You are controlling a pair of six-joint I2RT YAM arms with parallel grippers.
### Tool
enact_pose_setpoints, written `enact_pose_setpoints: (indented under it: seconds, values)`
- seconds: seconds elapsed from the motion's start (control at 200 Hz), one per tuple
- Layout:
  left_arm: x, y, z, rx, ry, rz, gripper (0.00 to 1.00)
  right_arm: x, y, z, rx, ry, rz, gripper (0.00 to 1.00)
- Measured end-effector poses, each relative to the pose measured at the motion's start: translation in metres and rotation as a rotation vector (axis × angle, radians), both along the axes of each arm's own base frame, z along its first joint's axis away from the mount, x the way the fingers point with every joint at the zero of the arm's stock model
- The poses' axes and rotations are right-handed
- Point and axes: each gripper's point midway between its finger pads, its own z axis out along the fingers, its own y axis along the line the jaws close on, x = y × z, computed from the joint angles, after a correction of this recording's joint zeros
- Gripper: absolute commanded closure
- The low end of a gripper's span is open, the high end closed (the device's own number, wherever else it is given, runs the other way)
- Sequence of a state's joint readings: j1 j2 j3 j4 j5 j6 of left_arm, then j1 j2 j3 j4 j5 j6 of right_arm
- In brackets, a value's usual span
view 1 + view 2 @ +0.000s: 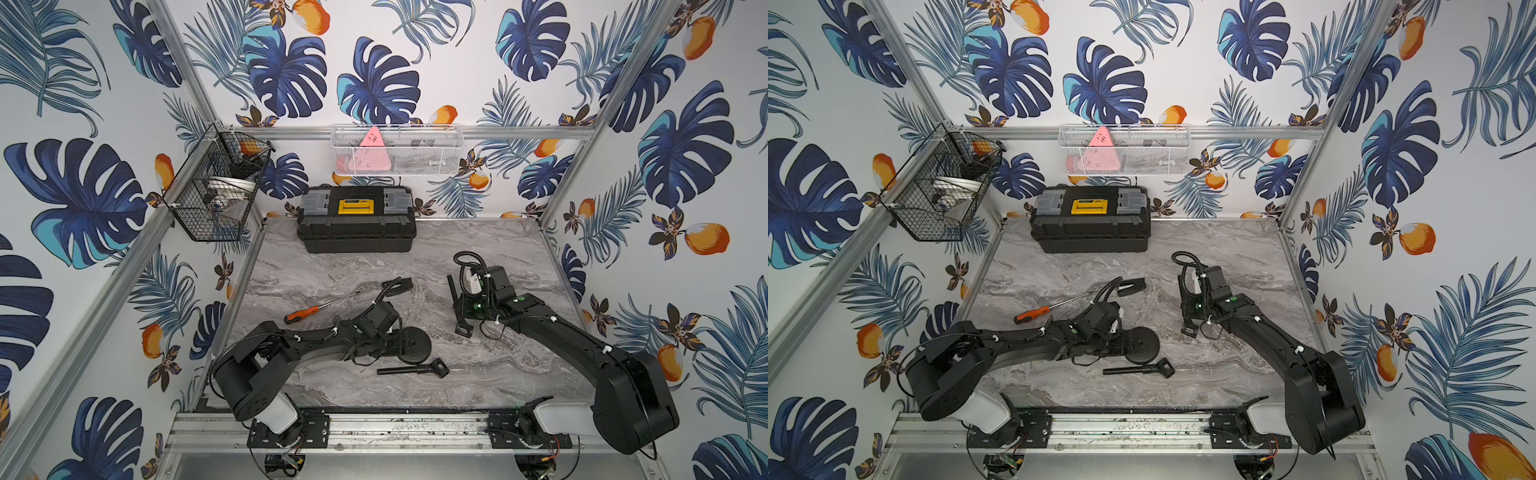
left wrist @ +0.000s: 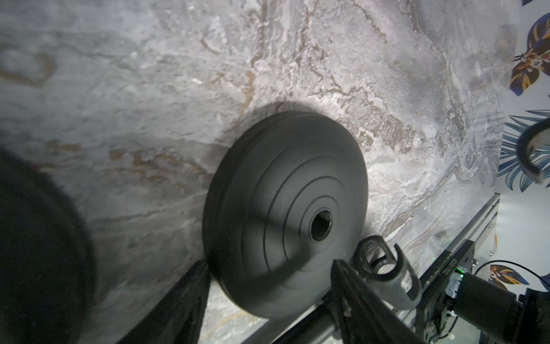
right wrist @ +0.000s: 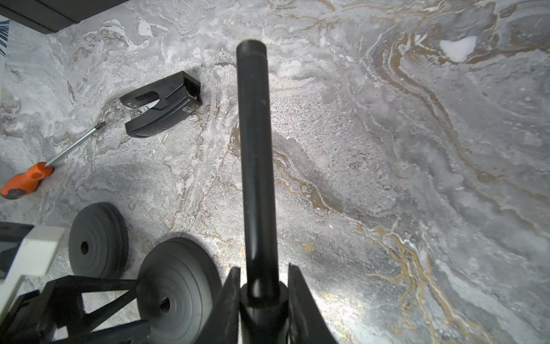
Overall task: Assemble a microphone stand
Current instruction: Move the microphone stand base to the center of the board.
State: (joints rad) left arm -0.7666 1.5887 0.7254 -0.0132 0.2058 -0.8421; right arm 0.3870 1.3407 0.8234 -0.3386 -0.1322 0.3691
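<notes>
The right claw [image 3: 263, 269] is closed on a smooth black metal tube [image 3: 254, 149]. The tube is round in section and runs straight out between two wedge-shaped fingers [image 3: 229, 297] to a blunt end.

In the top views, at 8 o'clock from there, the left claw [image 2: 269, 263] is spread wide about a round base disc [image 2: 285, 184]. The disc is matte black and thick-rimmed, and is moulded with concentric grooves around a central hole. A finger is seen at each side of its rim; whether they press on it cannot be told. In the right wrist view a second disc [image 3: 98, 241] of like form is seen just beside it.

At 5 o'clock from the base disc, close by, a short black rod [image 1: 413, 370] with a looped knuckle end lies flat. At 12 o'clock a black stapler is seen. At 10 o'clock lies a screwdriver [image 1: 316, 309] with an orange handle and a slim steel shaft.

All are carried on a grey marble-patterned desk [image 1: 498, 374] veined with gold. At its 12 o'clock edge stands a ribbed black toolbox [image 1: 356, 220] with a yellow latch.
</notes>
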Motion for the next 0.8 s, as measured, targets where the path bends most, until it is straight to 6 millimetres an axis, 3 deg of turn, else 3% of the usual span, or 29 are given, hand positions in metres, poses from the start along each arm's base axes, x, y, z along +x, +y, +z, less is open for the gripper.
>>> enact_pose_setpoints:
  seconds: [0.21, 0.47, 0.646, 0.801]
  values:
    - [0.009, -0.018, 0.002, -0.034, -0.011, -0.019, 0.29, -0.004, 0.002, -0.004, 0.019, 0.018, -0.001, 0.86]
    - [0.001, -0.007, 0.004, 0.009, 0.014, -0.018, 0.28, -0.024, 0.002, -0.033, -0.002, 0.104, 0.009, 0.86]
    - [-0.006, -0.002, 0.012, 0.082, -0.018, -0.083, 0.35, -0.024, 0.0, -0.032, -0.009, 0.101, -0.001, 0.86]
    - [-0.01, -0.009, 0.027, 0.217, -0.139, -0.179, 0.3, -0.023, -0.001, -0.03, -0.01, 0.091, -0.005, 0.85]
